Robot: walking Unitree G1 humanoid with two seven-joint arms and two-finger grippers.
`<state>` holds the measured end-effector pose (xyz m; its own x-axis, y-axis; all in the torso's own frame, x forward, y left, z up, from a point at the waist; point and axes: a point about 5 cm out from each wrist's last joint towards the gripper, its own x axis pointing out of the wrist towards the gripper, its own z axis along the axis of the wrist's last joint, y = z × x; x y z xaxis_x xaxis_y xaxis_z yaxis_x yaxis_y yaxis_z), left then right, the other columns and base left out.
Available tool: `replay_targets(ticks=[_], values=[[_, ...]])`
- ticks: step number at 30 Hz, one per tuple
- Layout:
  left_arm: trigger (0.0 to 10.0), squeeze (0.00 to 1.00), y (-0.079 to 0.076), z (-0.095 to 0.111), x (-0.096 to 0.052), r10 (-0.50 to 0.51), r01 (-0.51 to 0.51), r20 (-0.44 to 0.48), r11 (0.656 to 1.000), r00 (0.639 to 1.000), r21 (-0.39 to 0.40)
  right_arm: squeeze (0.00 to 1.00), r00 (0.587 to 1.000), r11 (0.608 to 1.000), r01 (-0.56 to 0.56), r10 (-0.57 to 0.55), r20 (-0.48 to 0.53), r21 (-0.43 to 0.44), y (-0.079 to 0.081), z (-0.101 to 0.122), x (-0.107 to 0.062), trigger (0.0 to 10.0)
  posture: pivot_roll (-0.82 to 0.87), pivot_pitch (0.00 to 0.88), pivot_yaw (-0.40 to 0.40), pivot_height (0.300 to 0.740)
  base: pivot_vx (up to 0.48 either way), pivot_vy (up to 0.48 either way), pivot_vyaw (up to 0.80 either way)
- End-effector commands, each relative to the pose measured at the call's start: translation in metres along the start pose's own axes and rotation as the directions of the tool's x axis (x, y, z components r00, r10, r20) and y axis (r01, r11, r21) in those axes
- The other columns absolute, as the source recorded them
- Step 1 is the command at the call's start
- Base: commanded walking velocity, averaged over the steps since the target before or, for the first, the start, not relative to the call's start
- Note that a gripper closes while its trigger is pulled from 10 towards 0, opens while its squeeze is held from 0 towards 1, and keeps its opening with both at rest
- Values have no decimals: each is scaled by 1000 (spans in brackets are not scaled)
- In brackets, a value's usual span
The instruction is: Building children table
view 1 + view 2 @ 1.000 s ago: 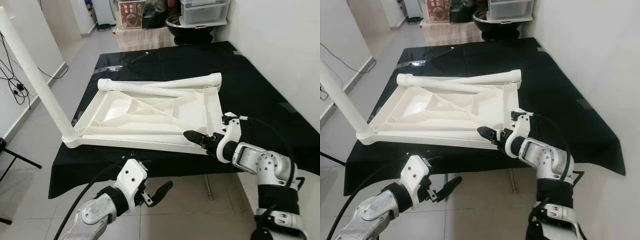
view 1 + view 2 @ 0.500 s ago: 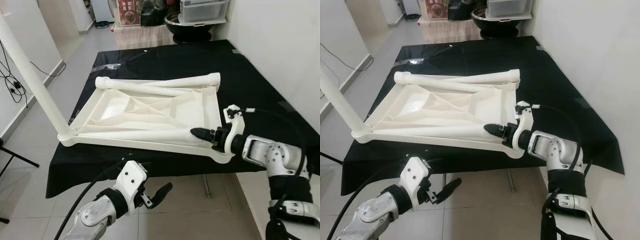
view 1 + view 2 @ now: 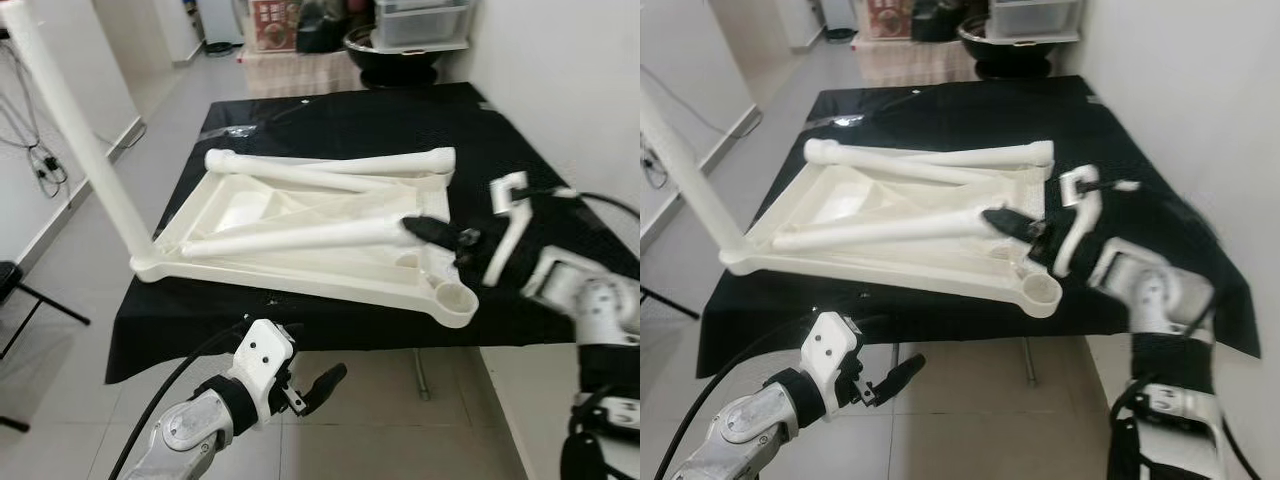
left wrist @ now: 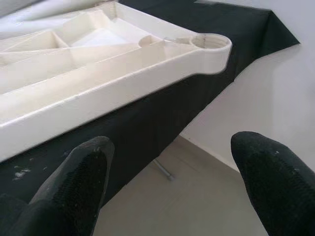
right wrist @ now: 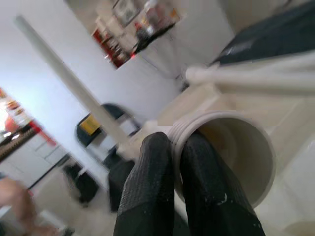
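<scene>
Upside-down white plastic children's tabletop (image 3: 300, 225), ribbed on its underside, lying on a table draped in black cloth (image 3: 330, 125), its near edge close to the cloth's near edge. One long white plastic tube leg (image 3: 70, 140) already standing up from the tabletop's near-left corner, slanting up and to the left. Two more white tube legs (image 3: 330, 168) lying along the tabletop's far edge, between the two far corners. A further loose white tube leg (image 3: 300, 236) stretched across the tabletop from left to right, its right end lifted and pinched by the right gripper (image 3: 432, 230): in the right wrist view, one black finger (image 5: 147, 191) outside the threaded open rim and the other inside it, narrow and clamped on the wall of the tube. Empty round socket (image 3: 450, 300) at the tabletop's near-right corner, just near of and below that gripper. Left gripper (image 3: 322, 385) low in front of the table's near edge, above the tiled floor (image 3: 380, 440), black fingers (image 4: 74, 182) spread wide and holding nothing, pointed toward the near-right socket in the left wrist view. Dark bowl and clear storage boxes (image 3: 420, 20) beyond the far end of the table.
</scene>
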<state>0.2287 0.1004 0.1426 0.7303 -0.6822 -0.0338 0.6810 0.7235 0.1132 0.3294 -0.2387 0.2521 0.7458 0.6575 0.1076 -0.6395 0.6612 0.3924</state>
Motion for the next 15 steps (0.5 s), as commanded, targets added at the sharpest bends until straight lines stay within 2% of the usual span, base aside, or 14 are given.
replay_targets(ticks=[1, 3, 5, 6, 8, 9, 10, 11, 12, 13, 14, 15], values=[[10000, 0, 4, 0, 0, 10, -10, 1, 1000, 1000, -26, 0, 995, 998, 25, -20, 97, -50, -1, 20, -12, 0, -105, 85, 16, 740, 0, 0, 0], [10000, 0, 6, 2, 1, 16, -16, 11, 999, 1000, -32, 0, 992, 997, 35, -28, 119, -64, -1, 27, -18, 0, -110, 84, 20, 740, 0, 0, 0], [10000, 0, 13, 12, 8, 44, -39, 58, 996, 997, -86, 0, 981, 993, 63, -43, 189, -100, 1, 44, -33, 0, -119, 80, 25, 740, 0, 0, 0], [10000, 0, 13, 12, 8, 44, -39, 58, 996, 997, -86, 0, 981, 993, 63, -43, 189, -100, 1, 44, -33, 0, -119, 80, 25, 740, 0, 0, 0], [10000, 0, 24, 26, 17, 91, -67, 128, 981, 988, -181, 0, 963, 987, 109, -76, 258, -116, 3, 54, -40, 0, -125, 75, 31, 740, 0, 0, 0], [10000, 0, 24, 26, 17, 91, -67, 128, 981, 988, -181, 0, 963, 987, 109, -76, 258, -116, 3, 54, -40, 0, -125, 75, 31, 740, 0, 0, 0], [10000, 0, 30, 33, 22, 124, -83, 165, 968, 979, -239, 0, 954, 985, 133, -98, 284, -108, 4, 54, -40, 0, -124, 74, 32, 740, 0, 0, 0], [10000, 0, 30, 33, 22, 124, -83, 165, 968, 979, -239, 0, 954, 985, 133, -98, 284, -108, 4, 54, -40, 0, -124, 74, 32, 740, 0, 0, 0], [10000, 0, 37, 40, 26, 157, -97, 192, 952, 969, -289, 0, 947, 983, 154, -118, 300, -99, 5, 52, -38, 0, -125, 71, 33, 740, 0, 0, 0], [10000, 0, 50, 49, 33, 219, -116, 232, 914, 948, -389, 0, 940, 981, 170, -135, 314, -88, 9, 45, -33, 0, -126, 69, 37, 740, 0, 0, 0], [10000, 0, 67, 58, 41, 297, -132, 254, 848, 920, -513, 0, 934, 983, 172, -141, 328, -67, 14, 36, -25, 0, -127, 65, 39, 740, 0, 0, 0], [10000, 0, 67, 58, 41, 297, -132, 254, 848, 920, -513, 0, 934, 983, 172, -141, 328, -67, 14, 36, -25, 0, -127, 65, 39, 740, 0, 0, 0]])
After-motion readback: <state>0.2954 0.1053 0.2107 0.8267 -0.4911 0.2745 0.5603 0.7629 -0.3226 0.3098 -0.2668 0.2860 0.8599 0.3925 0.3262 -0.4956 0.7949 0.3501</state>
